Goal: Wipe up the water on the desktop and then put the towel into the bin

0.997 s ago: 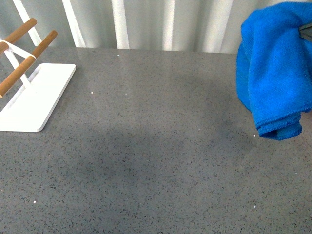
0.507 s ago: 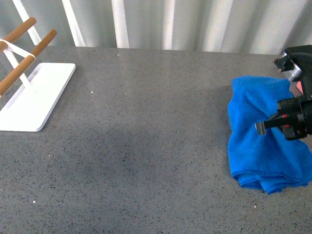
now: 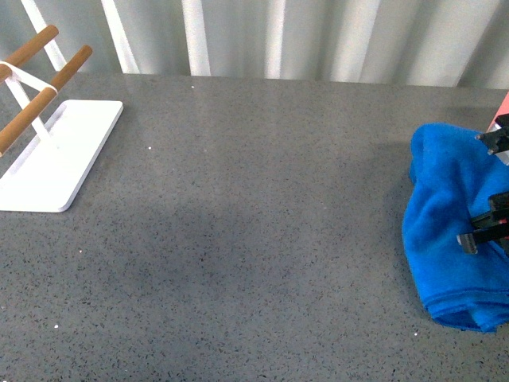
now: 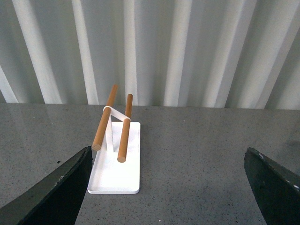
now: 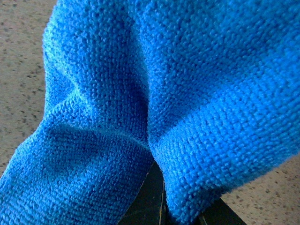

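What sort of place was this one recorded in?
Probably a staged test bench, not a home: a speckled grey desktop, a white ribbed panel backdrop, and on it just a white rack with wooden bars and a blue towel.

Tabletop (image 3: 238, 239): stone-like, dark grey, fine black speckle with a few white flecks, smooth, faint sheen. Towel (image 3: 445, 231): bright blue cloth, terry or microfibre, nubbly looped pile, matt, soft, stitched hem. Rack base (image 3: 56, 159): white, smooth, satin; painted metal or plastic, can't tell. Rods (image 3: 32, 111): light brown wood, smooth, matt. Wall (image 3: 318, 40): pale ribbed panels, slight gloss. Left fingers (image 4: 51, 192): dark, matt, slightly grainy.
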You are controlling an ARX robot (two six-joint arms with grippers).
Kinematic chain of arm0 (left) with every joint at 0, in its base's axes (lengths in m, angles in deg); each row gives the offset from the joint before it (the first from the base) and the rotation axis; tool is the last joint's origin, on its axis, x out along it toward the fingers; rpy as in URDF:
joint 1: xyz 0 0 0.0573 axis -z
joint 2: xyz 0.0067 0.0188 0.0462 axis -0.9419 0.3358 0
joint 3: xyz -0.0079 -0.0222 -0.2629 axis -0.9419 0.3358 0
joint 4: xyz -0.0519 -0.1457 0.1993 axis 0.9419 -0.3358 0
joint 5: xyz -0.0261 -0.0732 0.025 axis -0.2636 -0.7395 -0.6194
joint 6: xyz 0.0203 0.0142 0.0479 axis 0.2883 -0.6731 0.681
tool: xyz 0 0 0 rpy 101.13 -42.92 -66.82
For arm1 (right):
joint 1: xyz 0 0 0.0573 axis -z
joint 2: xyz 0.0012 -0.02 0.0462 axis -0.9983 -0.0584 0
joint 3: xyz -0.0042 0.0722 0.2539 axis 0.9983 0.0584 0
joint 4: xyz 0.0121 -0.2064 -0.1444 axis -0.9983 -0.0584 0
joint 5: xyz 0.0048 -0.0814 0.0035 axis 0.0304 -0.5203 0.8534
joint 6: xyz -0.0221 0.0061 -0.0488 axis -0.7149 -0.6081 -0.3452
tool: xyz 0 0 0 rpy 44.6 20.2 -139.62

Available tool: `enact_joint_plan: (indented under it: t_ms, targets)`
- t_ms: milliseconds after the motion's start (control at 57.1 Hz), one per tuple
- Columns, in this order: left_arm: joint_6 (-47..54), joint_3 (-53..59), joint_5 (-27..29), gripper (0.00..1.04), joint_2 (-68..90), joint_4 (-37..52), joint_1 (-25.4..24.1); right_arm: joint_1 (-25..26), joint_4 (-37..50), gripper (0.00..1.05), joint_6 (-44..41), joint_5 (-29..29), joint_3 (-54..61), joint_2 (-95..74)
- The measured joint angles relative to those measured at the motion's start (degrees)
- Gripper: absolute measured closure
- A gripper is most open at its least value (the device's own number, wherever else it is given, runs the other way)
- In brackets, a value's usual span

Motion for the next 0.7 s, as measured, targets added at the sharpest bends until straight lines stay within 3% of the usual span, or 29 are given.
enact_joint_plan:
  t_ms: [350, 700]
  targets:
    - [0.02, 0.00, 0.00, 0.07, 0.00, 0.00, 0.00, 6.49, -2.01, 1.02, -3.61, 0.42, -4.90, -4.00]
    - [0.02, 0.00, 0.00, 0.07, 0.00, 0.00, 0.00, 2.45, -3.63, 1.02, -6.21, -1.03, -20.28, -13.49]
